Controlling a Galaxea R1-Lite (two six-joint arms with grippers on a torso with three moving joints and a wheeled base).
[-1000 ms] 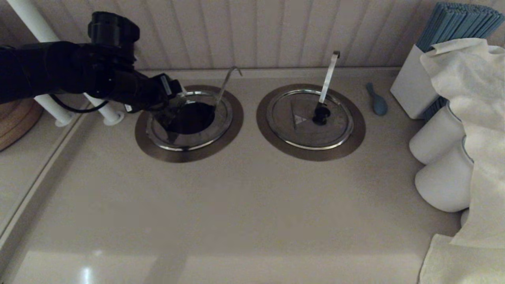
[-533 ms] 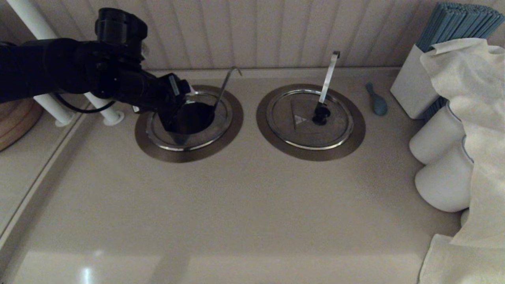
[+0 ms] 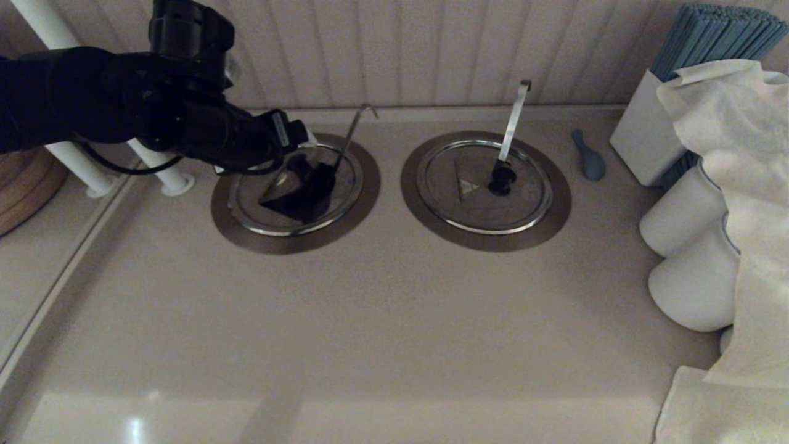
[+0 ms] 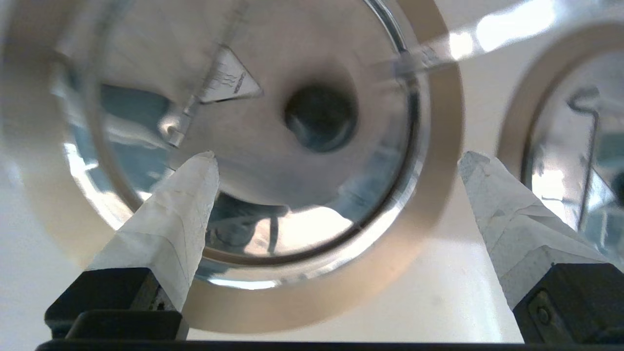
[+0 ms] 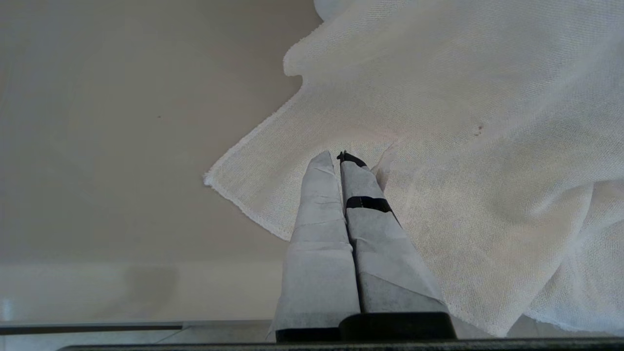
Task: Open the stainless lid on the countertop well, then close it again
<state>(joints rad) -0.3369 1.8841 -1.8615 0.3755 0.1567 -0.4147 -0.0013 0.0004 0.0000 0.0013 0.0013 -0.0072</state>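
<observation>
Now the lid (image 4: 273, 141) lies nearly flat on its well (image 3: 294, 237), lower than a second ago, so closing looks almost done. Above it, the left gripper (image 4: 336, 161) is spread, holding nothing. Right gripper (image 5: 340, 158) is pressed together in the air, short of the cloth (image 5: 463, 122).

surface: beige countertop (image 3: 370, 320) | on it: blue spoon (image 3: 588, 157); white cloth (image 3: 703, 407); white jars (image 3: 684, 253)
</observation>
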